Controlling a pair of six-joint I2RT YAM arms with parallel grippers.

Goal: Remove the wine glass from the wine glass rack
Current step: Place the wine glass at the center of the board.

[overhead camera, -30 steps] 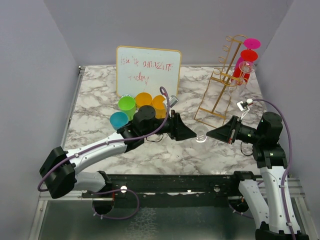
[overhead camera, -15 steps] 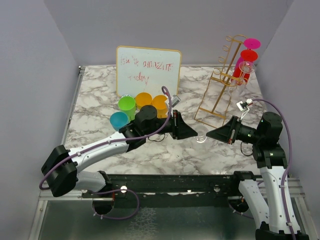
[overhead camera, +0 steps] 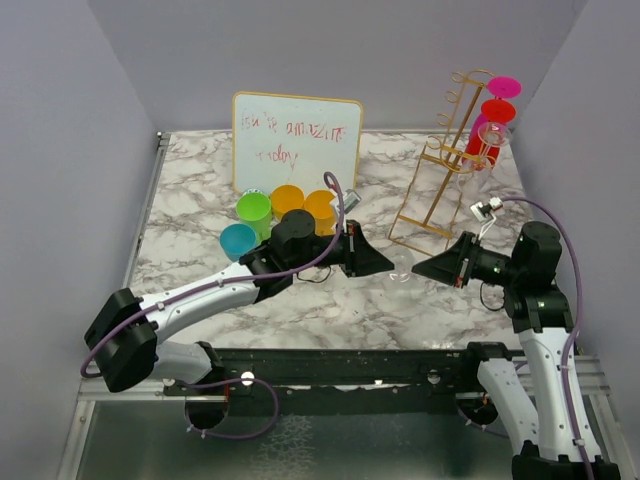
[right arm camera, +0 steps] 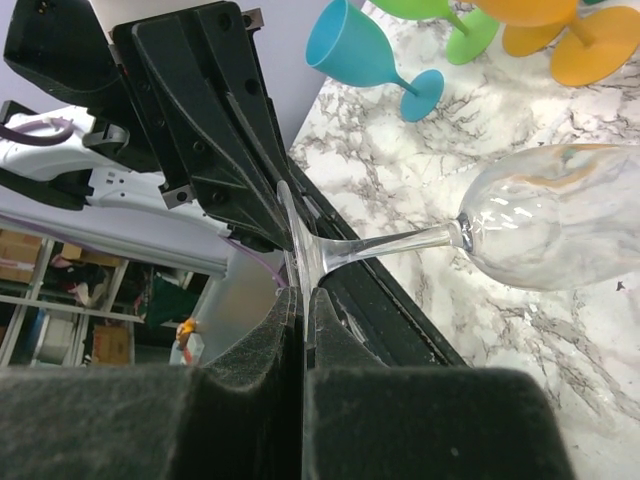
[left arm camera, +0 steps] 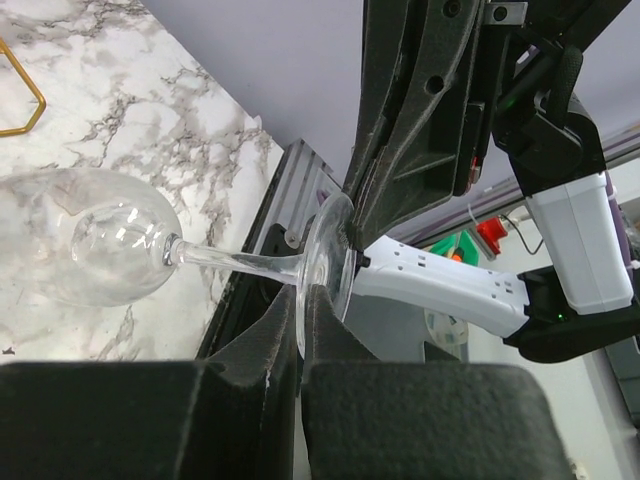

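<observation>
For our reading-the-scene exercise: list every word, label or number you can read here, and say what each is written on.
"amazing": red handwriting, top line of the whiteboard; the word before it is too blurred to read.
"today": second line, same board, faint.
Nothing else is readable.

Marble-patterned white-and-grey tabletop [overhead camera: 200, 170]: items resting on it.
A white rectangular whiteboard with red writing [overhead camera: 296, 140] is stood at the rear. A green plastic goblet [overhead camera: 253, 210], two orange plastic goblets [overhead camera: 287, 199] [overhead camera: 318, 207] and a blue plastic goblet [overhead camera: 238, 240] are grouped just before it. A gold-coloured wire wine glass rack [overhead camera: 441, 152] is set rear right.
</observation>
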